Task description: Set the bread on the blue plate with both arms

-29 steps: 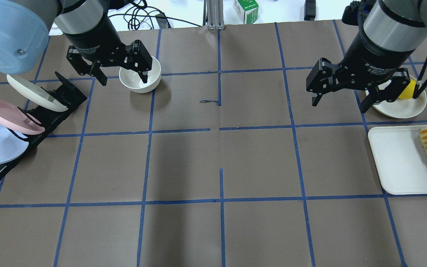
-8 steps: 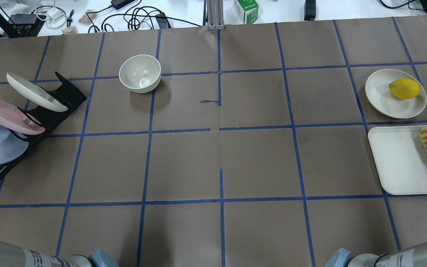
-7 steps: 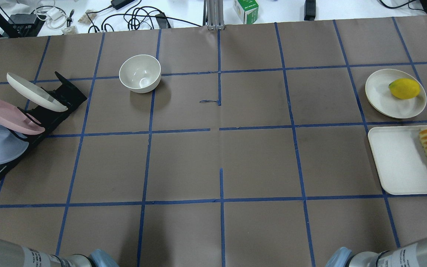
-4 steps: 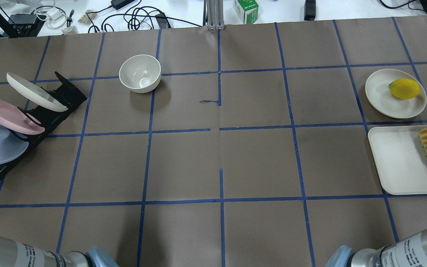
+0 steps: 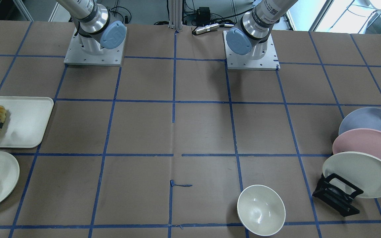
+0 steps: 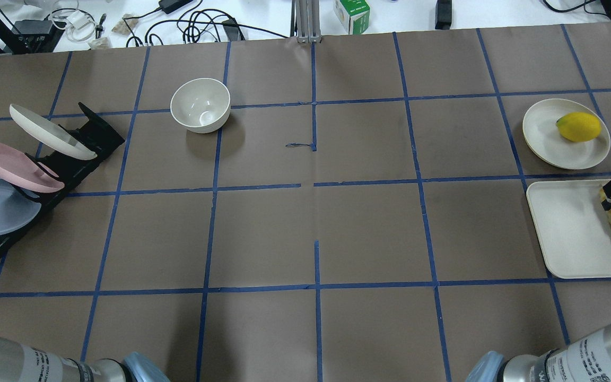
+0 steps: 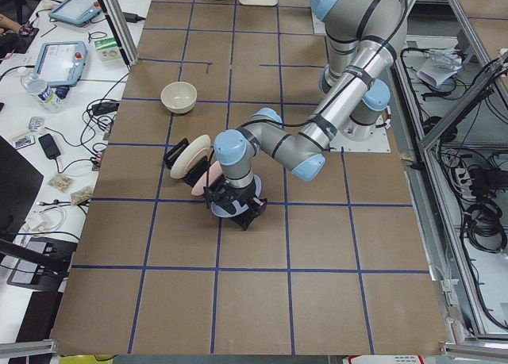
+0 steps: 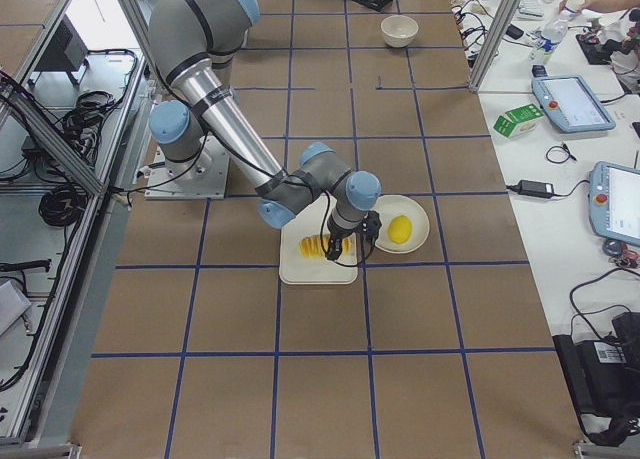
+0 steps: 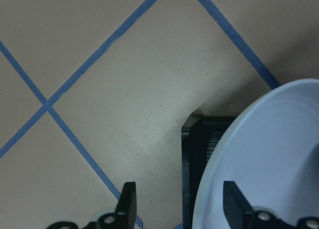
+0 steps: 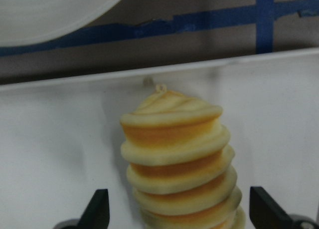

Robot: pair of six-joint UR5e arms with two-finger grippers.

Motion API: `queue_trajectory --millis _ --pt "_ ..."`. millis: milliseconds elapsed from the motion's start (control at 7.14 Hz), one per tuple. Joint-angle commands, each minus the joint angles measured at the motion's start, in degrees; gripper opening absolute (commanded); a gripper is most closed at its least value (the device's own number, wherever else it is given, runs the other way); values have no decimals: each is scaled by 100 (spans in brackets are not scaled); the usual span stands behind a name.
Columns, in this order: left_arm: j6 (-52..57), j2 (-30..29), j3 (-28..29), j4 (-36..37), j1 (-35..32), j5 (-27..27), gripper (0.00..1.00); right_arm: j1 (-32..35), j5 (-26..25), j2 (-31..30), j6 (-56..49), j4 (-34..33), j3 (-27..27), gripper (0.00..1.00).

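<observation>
Right gripper (image 8: 351,243) over bread (image 8: 317,247) on tray (image 8: 300,271)

R wrist cam near bread (image 10: 177,159); overhead, front opposed.

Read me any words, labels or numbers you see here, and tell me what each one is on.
Nothing is legible.
Sticker on the silver-grey left arm: print too blurred to read.
Sticker on the silver-grey right arm: also too blurred.
Green-and-white carton: print too small to read.
</observation>
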Motion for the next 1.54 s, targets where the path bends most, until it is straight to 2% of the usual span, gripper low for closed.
queue_trajectory --millis 0,140,280,420,560,700,980,1260,1400 --pt "21 5 8 0 -6 -9 49 0 -60 118 2 -6 12 100" --pt "30 14 8 0 -6 -9 49 0 -61 127 11 -6 30 97" --pt "-5 5 8 -9 -23 -17 41 0 -61 118 -7 -6 21 67" --pt "-49 -4 8 -9 -24 -35 33 0 -52 118 45 12 21 33" --pt "-49 -4 -1 -9 -24 -35 16 0 -8 118 37 20 -5 3" --pt "-49 -4 8 -18 -24 0 11 0 -60 109 2 38 -31 0" --pt "-49 40 16 -18 -32 18 8 9 -43 -39 -24 161 -145 0" --pt "-49 136 78 -79 -24 79 0 166 106 -154 36 974 -722 0" --pt "-23 259 122 -175 -6 114 0 280 150 -163 46 1440 -1100 0"
